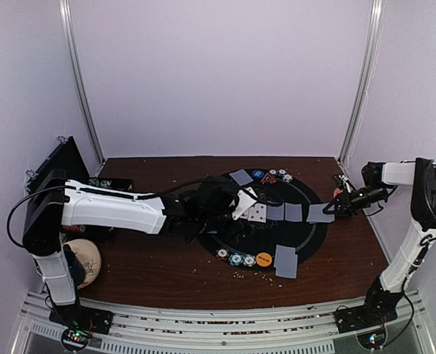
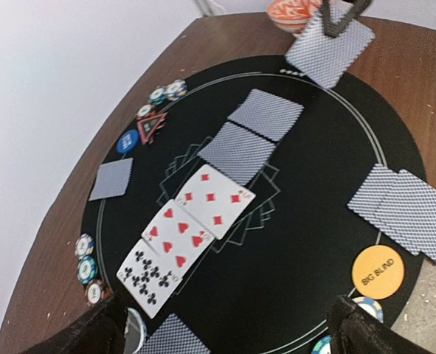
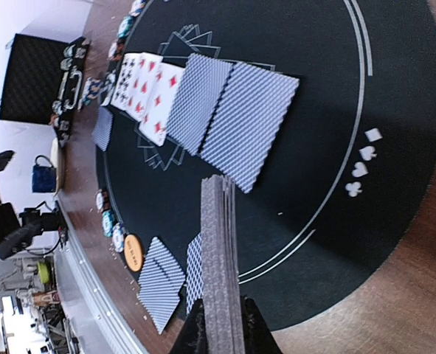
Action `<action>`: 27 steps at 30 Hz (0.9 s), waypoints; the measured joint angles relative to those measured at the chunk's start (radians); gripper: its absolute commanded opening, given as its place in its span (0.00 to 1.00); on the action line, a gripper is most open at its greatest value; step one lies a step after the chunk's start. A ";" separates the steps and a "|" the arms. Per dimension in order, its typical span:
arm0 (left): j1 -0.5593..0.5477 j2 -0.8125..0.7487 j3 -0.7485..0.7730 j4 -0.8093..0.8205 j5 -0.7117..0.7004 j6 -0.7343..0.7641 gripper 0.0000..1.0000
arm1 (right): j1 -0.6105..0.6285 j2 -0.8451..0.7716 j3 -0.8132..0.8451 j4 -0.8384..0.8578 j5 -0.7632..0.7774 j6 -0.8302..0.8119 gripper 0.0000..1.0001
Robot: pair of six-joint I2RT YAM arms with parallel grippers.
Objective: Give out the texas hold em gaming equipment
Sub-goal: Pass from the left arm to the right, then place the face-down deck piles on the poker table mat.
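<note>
The left tool (image 2: 229,326) hangs spread wide over the large round black mat with white lines (image 2: 313,236), with nothing between its dark fingers. Just beneath it lie three white-faced playing cards (image 2: 186,243), face up and edge to edge in a slanted row: clubs, hearts, diamonds. The row goes on with two grey-blue cross-hatched face-down cards (image 2: 240,151). These lie past the diamonds card, away from the left tool and toward the right arm, with their long sides running across the row. I judge the left arm the nearer to them.

The right tool (image 3: 221,330) is closed nearly tight on a thick deck of grey-blue-backed cards (image 3: 219,243), pinched across its flat faces and held edge-on over the mat's rim, near the brown wooden worktop (image 1: 166,269). Whether the deck touches the mat is hard to tell.

Thin, slick cards lying flat offer little edge to catch. An orange disc printed BIG BLIND (image 2: 378,272) and small striped poker chips (image 2: 86,267) sit at the mat's border.
</note>
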 measured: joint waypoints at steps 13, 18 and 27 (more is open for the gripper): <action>0.061 -0.196 -0.285 0.028 -0.168 -0.166 0.98 | -0.011 0.104 -0.018 0.127 0.084 0.110 0.00; 0.061 -0.223 -0.304 0.053 -0.174 -0.182 0.98 | -0.016 0.109 -0.018 0.127 0.091 0.111 0.01; 0.061 -0.229 -0.327 0.093 -0.193 -0.197 0.98 | -0.021 0.109 -0.028 0.143 0.109 0.131 0.04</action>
